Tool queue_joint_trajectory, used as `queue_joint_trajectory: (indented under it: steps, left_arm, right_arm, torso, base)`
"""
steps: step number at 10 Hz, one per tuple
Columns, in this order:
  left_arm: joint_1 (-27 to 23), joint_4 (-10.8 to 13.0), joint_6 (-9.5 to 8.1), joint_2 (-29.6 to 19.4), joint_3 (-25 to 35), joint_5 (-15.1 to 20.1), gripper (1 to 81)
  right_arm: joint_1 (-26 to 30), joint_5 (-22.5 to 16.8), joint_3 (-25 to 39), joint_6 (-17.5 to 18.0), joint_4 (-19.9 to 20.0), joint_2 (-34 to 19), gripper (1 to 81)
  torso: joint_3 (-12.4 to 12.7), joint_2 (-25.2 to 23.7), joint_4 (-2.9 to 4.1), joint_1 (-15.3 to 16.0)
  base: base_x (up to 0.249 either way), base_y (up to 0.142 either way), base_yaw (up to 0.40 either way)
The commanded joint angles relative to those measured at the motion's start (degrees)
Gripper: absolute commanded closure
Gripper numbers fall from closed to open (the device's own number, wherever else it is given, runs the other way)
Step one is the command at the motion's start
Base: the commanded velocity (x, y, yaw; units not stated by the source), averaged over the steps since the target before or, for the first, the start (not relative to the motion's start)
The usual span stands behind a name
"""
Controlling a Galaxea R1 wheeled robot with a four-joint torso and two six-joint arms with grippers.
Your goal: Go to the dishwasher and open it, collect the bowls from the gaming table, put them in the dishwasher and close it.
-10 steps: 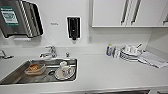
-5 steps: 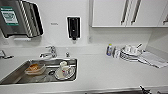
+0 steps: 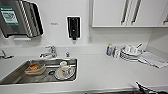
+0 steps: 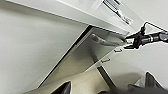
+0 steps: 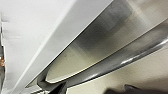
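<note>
Likely an office kitchenette: sink [image 3: 15, 75], wall dispensers [image 3: 73, 27], stacked dishes [image 3: 130, 53].

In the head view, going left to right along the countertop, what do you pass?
Sink holding a bowl then a cup on a plate, faucet behind it, small bottle, stack of plates with cups, folded cloth.
</note>
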Motion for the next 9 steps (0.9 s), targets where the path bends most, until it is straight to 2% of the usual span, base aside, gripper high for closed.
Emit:
queue_joint_trajectory:
  steps: [1,7,9]
  left_arm:
    - [-4.0,1.3,0.40,-2.3,2.0,1.1,1.0]
    - [-4.0,1.3,0.40,-2.3,1.8,1.2,1.0]
    - [-4.0,1.3,0.49,-2.3,1.8,1.3,1.0]
  right_arm:
    - [5.8,-3.7,-2.9,1.9,0.5,0.3,1.0]
    - [5.2,-3.6,-7.8,2.5,1.2,3.5,1.0]
    - [5.3,-3.6,-9.1,4.8,1.1,4.7,1.0]
  torso:
    - [0.0,0.0,0.00,0.0]
    - [0.0,0.0,0.00,0.0]
    - [0.0,0.0,0.00,0.0]
  base:
    - [0.000,0.000,0.000]
    - [0.000,0.000,0.000]
    - [0.000,0.000,0.000]
